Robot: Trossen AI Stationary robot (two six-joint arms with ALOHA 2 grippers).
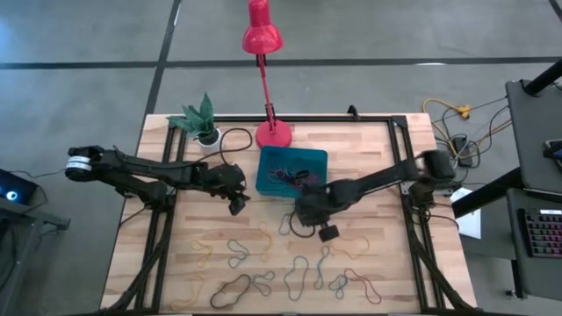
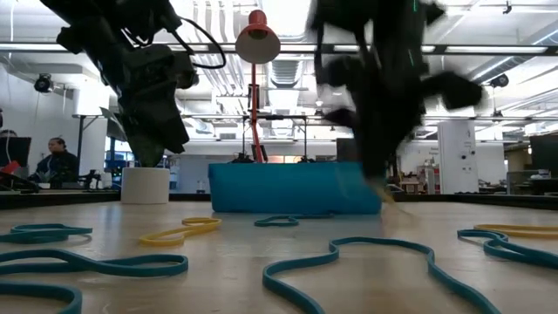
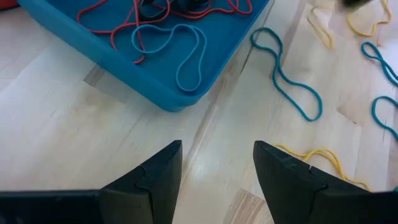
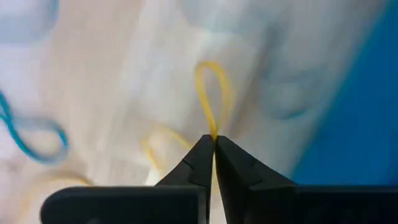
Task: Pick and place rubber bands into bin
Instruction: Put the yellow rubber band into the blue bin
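Right pincer (image 4: 214,140): fingers together, clamped on a yellow rubber band (image 4: 211,96). A loop of the band stands out past the fingertips; more of it trails beside the fingers. In the high view this pincer (image 1: 305,213) sits low over the bench (image 1: 378,158), just off the near edge of the bin (image 1: 320,158). The arm is motion-blurred in the low view, so I cannot tell for certain whether the band is clear of the wood.

Left pincer (image 3: 217,163): fingers apart, nothing between them. It hangs above bare wood near the bin's corner (image 3: 177,99). High view places it (image 1: 237,204) just beside the bin's left side.

Bin: teal, shallow, on the far middle of the bench. It holds a red band (image 3: 124,15), a blue band (image 3: 186,56) and some dark ones (image 1: 294,175).

Loose rubber bands, near half of the bench:
- blue loop (image 3: 289,81) just beside the bin
- yellow band (image 3: 320,158) near the left fingertip
- black band (image 1: 230,290) at the near edge
- further green, blue and yellow loops (image 1: 299,276) spread apart across the wood

Other items: red lamp (image 1: 263,35) with its base (image 1: 273,134) just behind the bin; small white plant pot (image 1: 208,138) left of the base.
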